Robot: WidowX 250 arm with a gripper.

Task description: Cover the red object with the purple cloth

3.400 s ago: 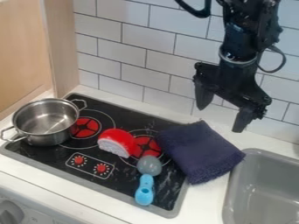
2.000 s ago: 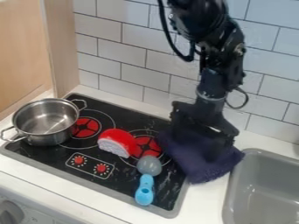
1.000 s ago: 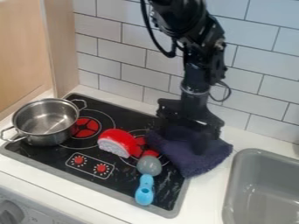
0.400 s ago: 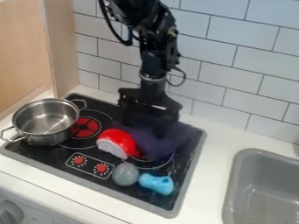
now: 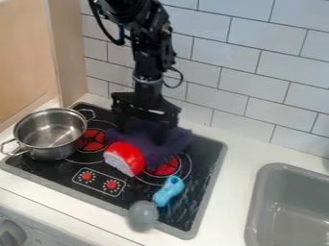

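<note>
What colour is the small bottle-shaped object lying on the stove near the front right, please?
The bottle-shaped object is light blue, seen in the camera view.

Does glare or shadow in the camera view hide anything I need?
Camera view: highlights on the metal pot and pale streaks on the dark stovetop hide little; the black tool blends into the shaded purple cloth, obscuring the grip.

Black arm [image 5: 149, 43] down from the top edge, wrist [image 5: 147, 80] nearly upright.
</note>
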